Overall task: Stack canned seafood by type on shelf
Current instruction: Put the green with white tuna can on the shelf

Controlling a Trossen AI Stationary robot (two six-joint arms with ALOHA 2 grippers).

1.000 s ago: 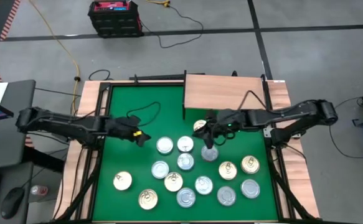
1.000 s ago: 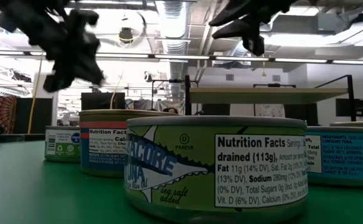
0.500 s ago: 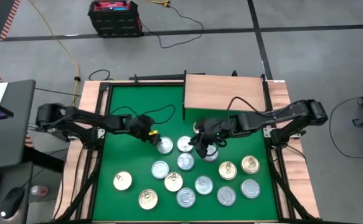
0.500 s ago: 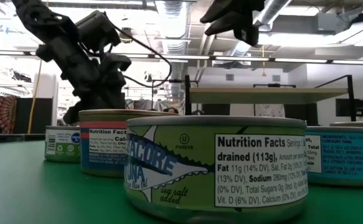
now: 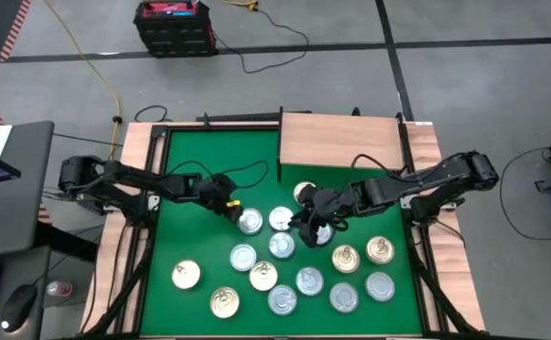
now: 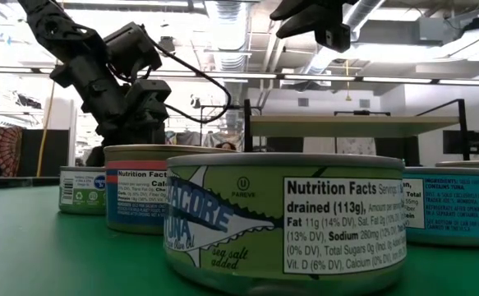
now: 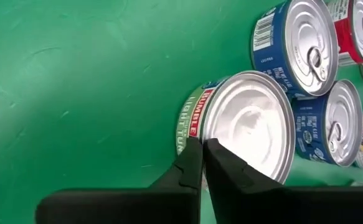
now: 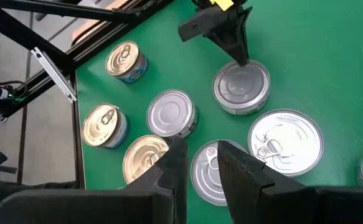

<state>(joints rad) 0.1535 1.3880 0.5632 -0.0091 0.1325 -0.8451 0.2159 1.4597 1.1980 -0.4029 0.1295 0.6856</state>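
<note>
High view: left gripper (image 5: 234,213), fingers pinched shut, nudges a silver tin (image 5: 249,222) while right gripper (image 5: 309,224), fingers narrowly apart and empty, hovers over the cluster.

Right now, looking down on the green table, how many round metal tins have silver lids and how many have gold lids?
Silver-lidded round tins: 9 (one partly hidden)
Gold-lidded round tins: 6
Total: 15

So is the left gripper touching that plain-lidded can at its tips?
Touching. The left wrist view shows the left gripper shut, fingertips meeting the rim of the plain-lidded can; the right wrist view agrees, no gap visible.
</note>
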